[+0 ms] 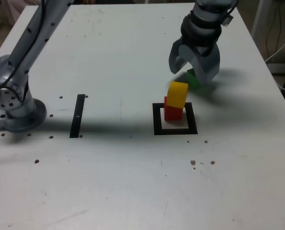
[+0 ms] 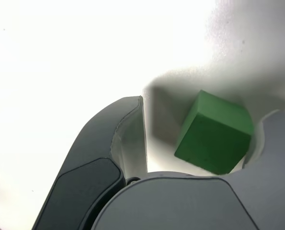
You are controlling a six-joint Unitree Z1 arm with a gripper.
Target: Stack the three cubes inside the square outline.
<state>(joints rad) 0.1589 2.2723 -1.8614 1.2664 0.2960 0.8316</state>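
Observation:
The green cube [image 1: 194, 79] [image 2: 214, 134] rests on the white table behind the square outline [image 1: 156, 120]. My gripper [image 1: 190, 75] [image 2: 207, 109] is lowered over it with a jaw on each side. In the wrist view the cube lies against one finger, while a gap of bare table separates it from the other finger [image 2: 128, 139], so the jaws are open. Inside the black outline the yellow cube [image 1: 177, 93] sits on the red cube [image 1: 173, 112], turned a little askew, at the outline's back edge.
A narrow black strip [image 1: 77, 115] lies on the table toward the exterior view's left. The arm's grey base [image 1: 13, 105] stands at the left edge. Small dark specks dot the tabletop, and cables hang past the table's right edge.

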